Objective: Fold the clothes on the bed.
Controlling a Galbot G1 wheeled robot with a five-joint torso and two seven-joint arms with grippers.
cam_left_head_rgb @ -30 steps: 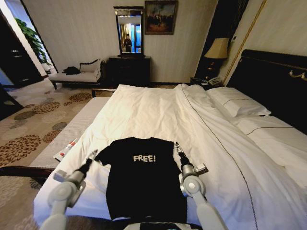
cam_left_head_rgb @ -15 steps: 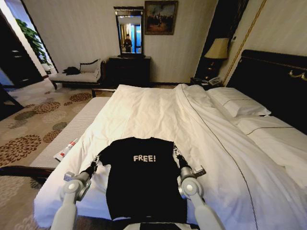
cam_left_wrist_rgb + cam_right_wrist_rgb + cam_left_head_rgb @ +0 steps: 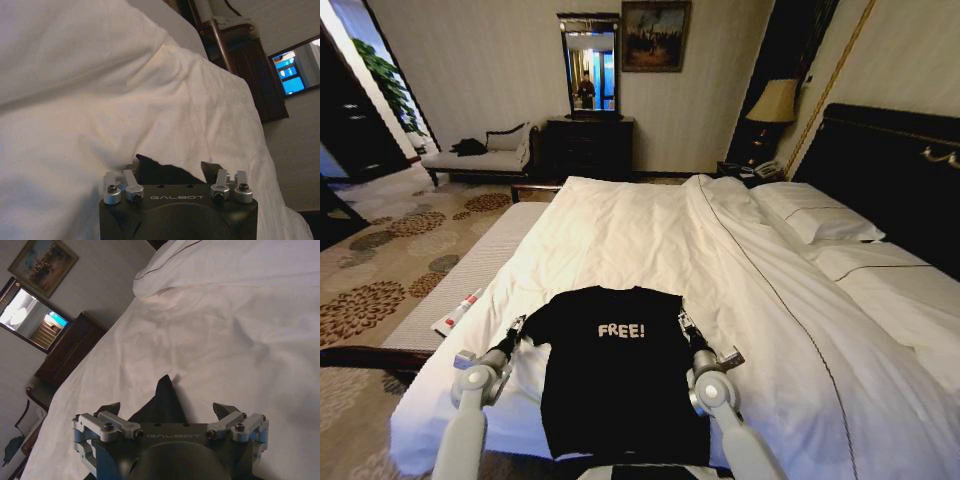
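Bed (image 3: 650,225): broad white duvet lies bare beyond the shirt toward the far end and toward the pillows. Black T-shirt (image 3: 620,370) lies flat near the foot edge, lettering up. Left gripper (image 3: 516,326) at its left sleeve, right gripper (image 3: 685,322) at its right sleeve; both have fingers spread, sleeve cloth between them.

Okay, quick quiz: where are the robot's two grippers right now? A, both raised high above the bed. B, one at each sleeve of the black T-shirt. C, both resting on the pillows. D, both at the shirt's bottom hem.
B: the left gripper sits at one sleeve of the black T-shirt and the right gripper at the other, low on the bed.
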